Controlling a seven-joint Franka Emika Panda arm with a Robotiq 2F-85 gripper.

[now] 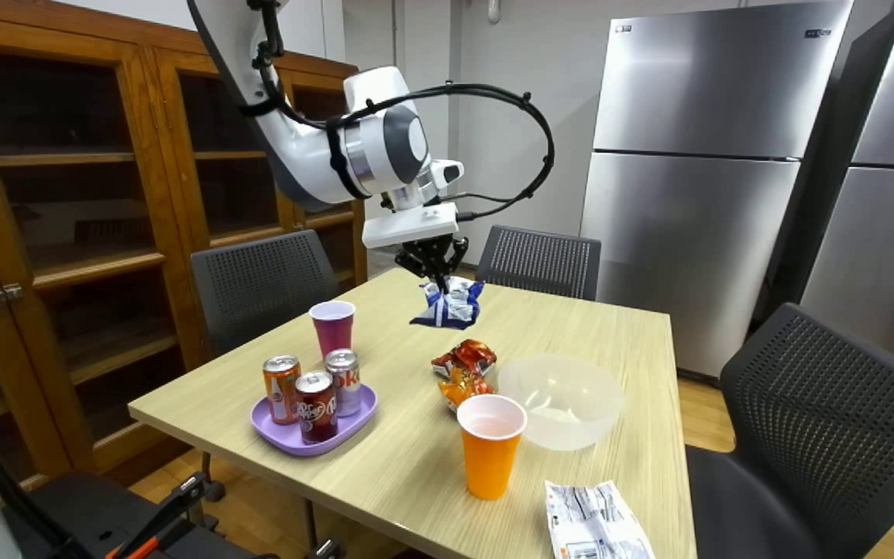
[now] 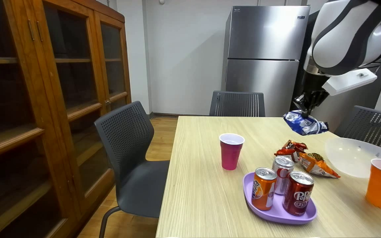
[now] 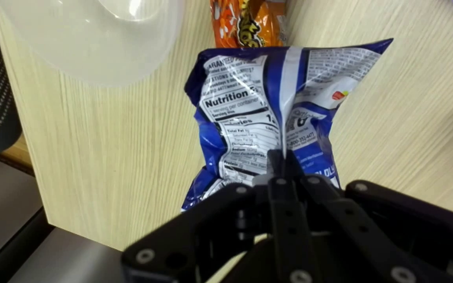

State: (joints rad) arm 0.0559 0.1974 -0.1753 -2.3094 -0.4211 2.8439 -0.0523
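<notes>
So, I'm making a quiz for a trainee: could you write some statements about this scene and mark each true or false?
1. The black end effector is closed on a blue-and-white snack bag. True.
2. That bag lies inside the round translucent plastic bowl. False: it hangs outside the bowl, above the pale wood-grained table.
3. An orange metal can, a dark-red metal can and a silver metal can stand on the purple plastic tray. True.
4. The magenta plastic cup stands on the tray too. False: it stands on the table, apart from the tray.
5. The orange plastic cup lies tipped over. False: it stands upright.
6. A white printed packet lies on the table. True.
</notes>
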